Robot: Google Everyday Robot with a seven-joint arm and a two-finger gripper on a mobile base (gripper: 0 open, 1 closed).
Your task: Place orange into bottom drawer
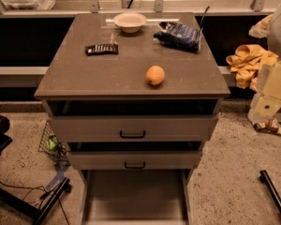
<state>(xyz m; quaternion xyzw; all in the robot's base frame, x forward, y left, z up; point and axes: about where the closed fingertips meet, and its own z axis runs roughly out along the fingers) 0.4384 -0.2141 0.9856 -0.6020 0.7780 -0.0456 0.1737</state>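
The orange sits on the grey-brown cabinet top, near the front edge and a little right of centre. The bottom drawer is pulled out below the two upper drawers, and its flat floor shows nothing in it. My arm hangs at the right edge of the view, beside the cabinet. My gripper is at its lower end, well right of the orange and above the level of the cabinet top, holding nothing that I can see.
On the cabinet top stand a white bowl at the back, a blue snack bag at the back right and a black bar at the left. The two upper drawers stand slightly out. Yellow cloth lies at the right, and cables and a dark base at the lower left.
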